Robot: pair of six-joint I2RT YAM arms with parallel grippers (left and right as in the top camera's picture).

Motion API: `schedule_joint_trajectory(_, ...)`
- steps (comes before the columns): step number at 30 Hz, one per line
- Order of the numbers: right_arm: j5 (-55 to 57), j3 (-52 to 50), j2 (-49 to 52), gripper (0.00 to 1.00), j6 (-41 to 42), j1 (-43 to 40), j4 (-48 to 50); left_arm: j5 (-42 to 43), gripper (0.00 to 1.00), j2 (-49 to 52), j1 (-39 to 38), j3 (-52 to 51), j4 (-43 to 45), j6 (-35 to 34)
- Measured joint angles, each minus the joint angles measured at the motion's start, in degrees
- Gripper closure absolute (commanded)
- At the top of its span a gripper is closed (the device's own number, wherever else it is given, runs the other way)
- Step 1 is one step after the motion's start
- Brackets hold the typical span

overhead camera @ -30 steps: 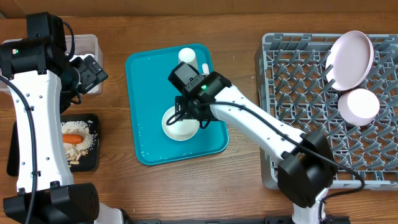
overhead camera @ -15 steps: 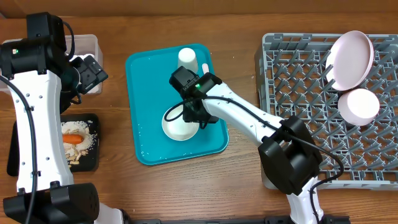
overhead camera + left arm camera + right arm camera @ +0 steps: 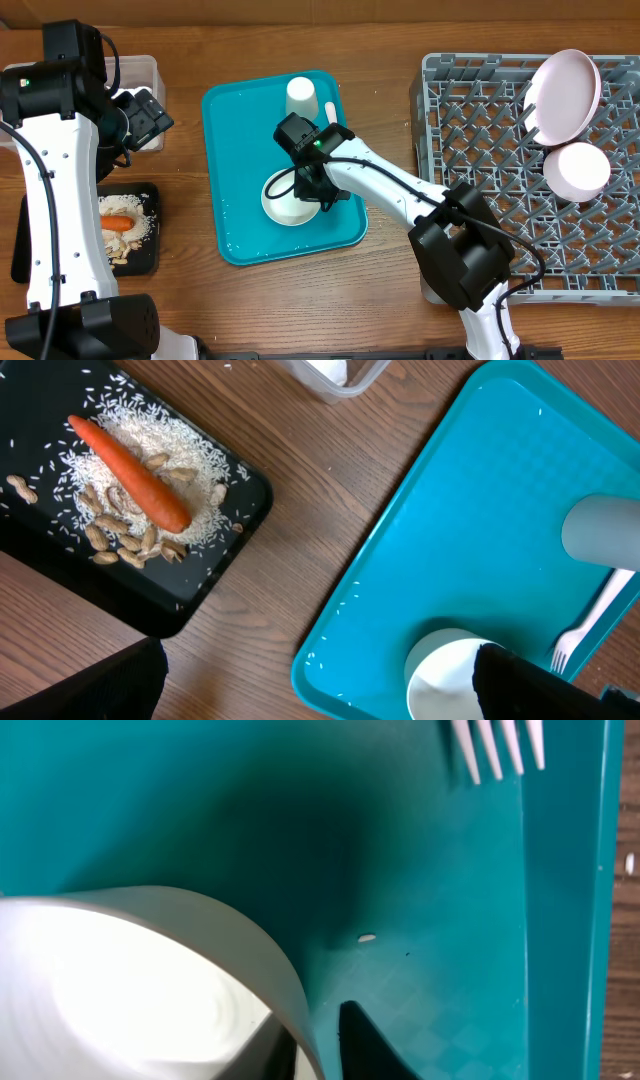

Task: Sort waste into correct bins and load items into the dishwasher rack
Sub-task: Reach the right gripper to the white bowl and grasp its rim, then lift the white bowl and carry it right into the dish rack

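My right gripper (image 3: 312, 190) is down on the teal tray (image 3: 240, 160), shut on the rim of a small white bowl (image 3: 285, 203). In the right wrist view one finger is inside the bowl (image 3: 130, 980) and the other finger (image 3: 365, 1045) is outside its wall. A white cup (image 3: 300, 95) and a white fork (image 3: 330, 108) lie on the tray behind it. The pink plate (image 3: 563, 95) and another white bowl (image 3: 577, 170) stand in the grey rack (image 3: 480, 130). My left gripper (image 3: 150, 115) hangs open above the table's left side; the carrot (image 3: 130, 472) lies on the black tray (image 3: 40, 550).
A clear tub (image 3: 140, 70) stands at the back left, behind the black tray (image 3: 153, 262) of rice and peanuts. Bare wooden table separates the black tray, the teal tray and the rack. A few rice grains lie on the teal tray (image 3: 470, 510).
My right gripper has closed from wide open onto the bowl's rim and its arm swung slightly. The left arm has not moved.
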Motion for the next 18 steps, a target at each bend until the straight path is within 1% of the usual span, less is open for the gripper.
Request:
schedule_joint_trajectory(8, -1.1, 0.2, 0.0, 0.96, 0.1, 0.0, -0.7, 0.0, 0.0, 0.0, 0.0, 0.0, 0.0, 0.0)
schedule_joint_trajectory(13, -1.7, 2.9, 0.0, 0.96, 0.0, -0.1, -7.0, 0.0, 0.0, 0.0, 0.0, 0.0, 0.0, 0.0)
schedule_joint_trajectory(18, 1.1, 5.9, -2.7, 0.96, 0.1, -0.7, -14.6, 0.0, 0.0, 0.0, 0.0, 0.0, 0.0, 0.0)
